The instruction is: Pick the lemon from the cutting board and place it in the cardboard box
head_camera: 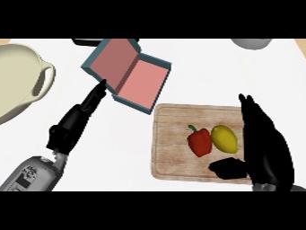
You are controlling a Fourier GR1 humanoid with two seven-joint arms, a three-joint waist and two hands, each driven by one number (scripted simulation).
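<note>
The lemon lies on the cutting board, touching a red pepper on its left. The right hand hangs over the board's right edge, fingers straight and pressed together, pointing away from the robot; the lemon sits just left of them, with the thumb curled in below it, not touching. The left hand stretches straight fingers toward the box, tips at its near-left edge. A cream pot stands far left.
</note>
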